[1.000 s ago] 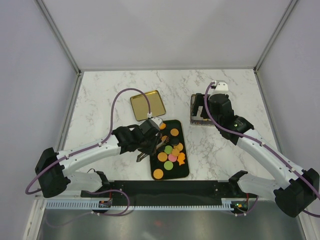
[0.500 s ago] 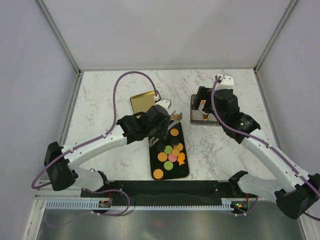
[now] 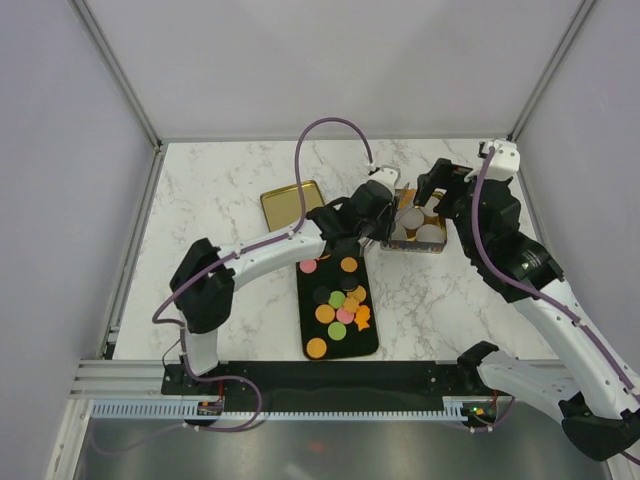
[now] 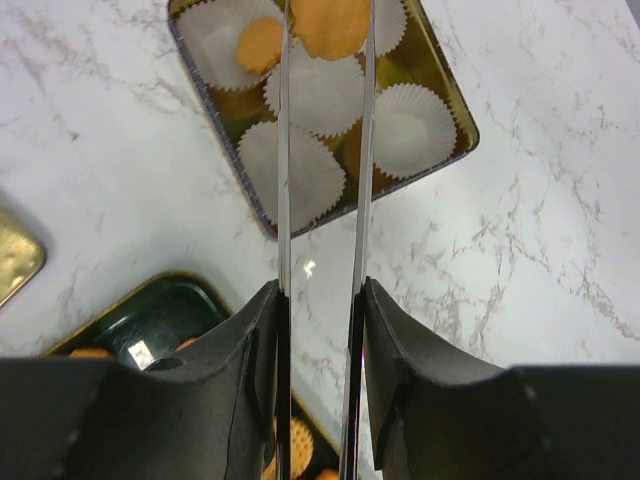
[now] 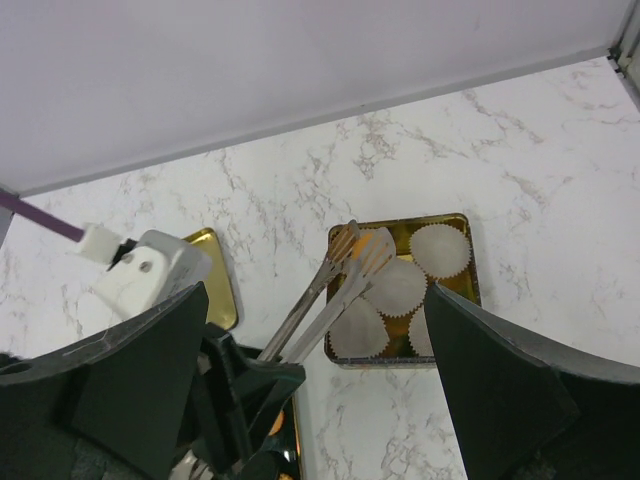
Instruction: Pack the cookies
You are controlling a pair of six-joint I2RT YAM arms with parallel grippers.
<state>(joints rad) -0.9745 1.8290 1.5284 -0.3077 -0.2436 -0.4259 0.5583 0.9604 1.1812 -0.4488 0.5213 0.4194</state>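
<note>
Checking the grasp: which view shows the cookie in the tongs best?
Left wrist: the orange cookie sits large between the tongs. Right wrist shows a small orange sliver; top external cannot resolve it.

cookies (image 3: 325, 313) on tray (image 3: 352, 345), tin (image 3: 415, 249) behind-right

Top camera stares down on the tin (image 3: 412, 250) from high above; left wrist camera peers past the left pincer (image 4: 318, 295), close over that same tin; right wrist camera sees it from farther up, angled down.
</note>
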